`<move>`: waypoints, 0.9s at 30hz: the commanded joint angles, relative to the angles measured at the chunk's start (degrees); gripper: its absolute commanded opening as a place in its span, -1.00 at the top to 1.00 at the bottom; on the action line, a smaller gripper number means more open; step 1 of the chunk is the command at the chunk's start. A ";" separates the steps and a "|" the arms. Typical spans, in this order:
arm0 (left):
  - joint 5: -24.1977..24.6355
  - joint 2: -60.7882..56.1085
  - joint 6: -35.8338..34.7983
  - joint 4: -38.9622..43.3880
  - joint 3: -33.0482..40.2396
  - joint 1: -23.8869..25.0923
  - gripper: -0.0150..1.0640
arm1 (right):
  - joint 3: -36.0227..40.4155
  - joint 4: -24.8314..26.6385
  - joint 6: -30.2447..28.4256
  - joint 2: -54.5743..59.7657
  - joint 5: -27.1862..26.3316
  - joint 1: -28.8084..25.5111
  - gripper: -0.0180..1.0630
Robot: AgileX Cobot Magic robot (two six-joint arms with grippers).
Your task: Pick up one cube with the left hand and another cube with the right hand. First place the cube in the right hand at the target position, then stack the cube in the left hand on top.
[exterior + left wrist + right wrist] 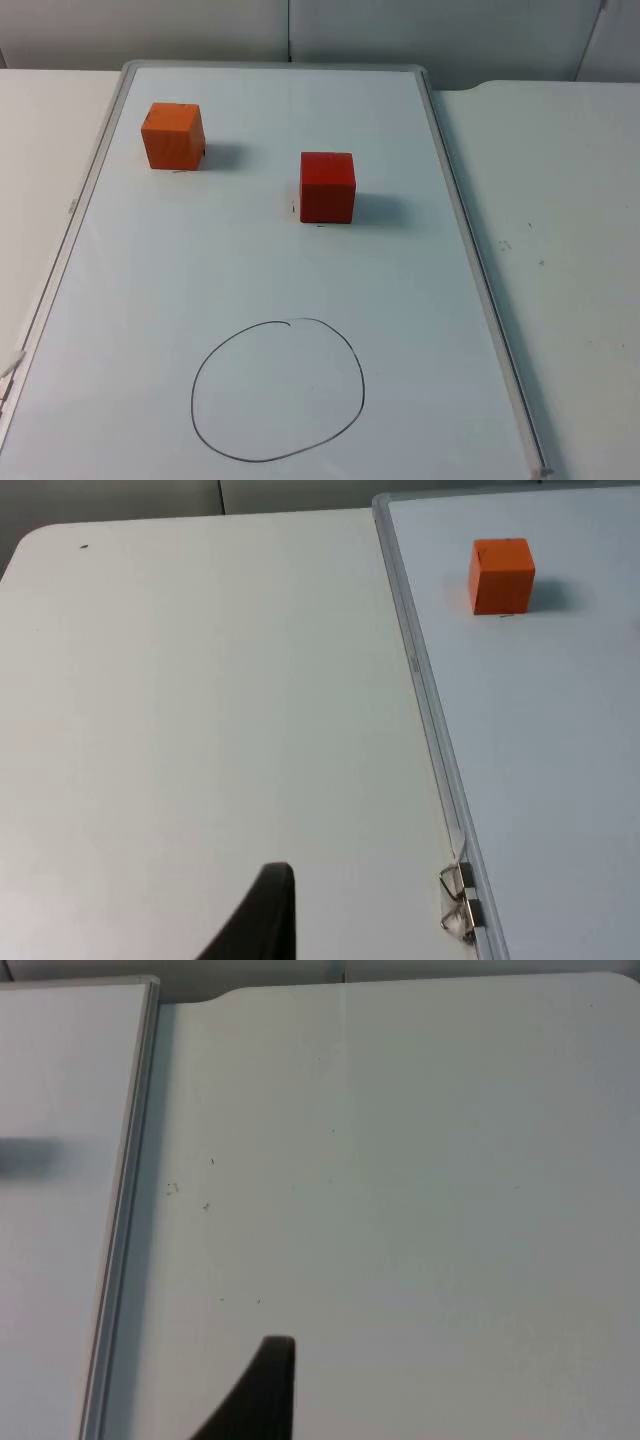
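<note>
- We see the white table (560, 250) carrying a large whiteboard (420, 300) with a raised metal frame; the board takes up most of the working room, and bare table lies on both sides of it.
- On the near part of the board we see a hand-drawn black circle (278, 390), which we take to be the target position; nothing stands inside it.
- The red cube (327, 186) sits near the middle of the board, far from the circle and well apart from the orange cube (173, 135), which sits at the far left, just beside the frame.
- We judge both cubes to be light, rigid blocks with flat, matte faces: a squeeze across two opposite side faces, centred, should hold without slipping or crushing.
- The open gap between the cubes leaves room for each arm to come down on its own cube; the orange one's closeness to the left frame is the tighter spot for a finger.
- The left gripper (262, 915) hangs over bare table left of the board, by a binder clip (458, 905); the right gripper (262, 1390) hangs over bare table right of the board. With one fingertip visible each, we cannot tell whether either is apart or together.
</note>
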 commanded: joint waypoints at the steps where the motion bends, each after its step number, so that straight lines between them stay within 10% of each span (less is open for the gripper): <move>1: -1.46 -0.19 -0.18 -0.73 -0.81 -0.37 -0.98 | 0.27 0.24 -0.22 -0.23 -0.47 -0.36 -0.98; 27: -29.72 41.66 8.83 -6.91 -23.09 -0.37 -0.98 | 0.27 0.24 -0.22 -0.23 -0.47 -0.34 -0.97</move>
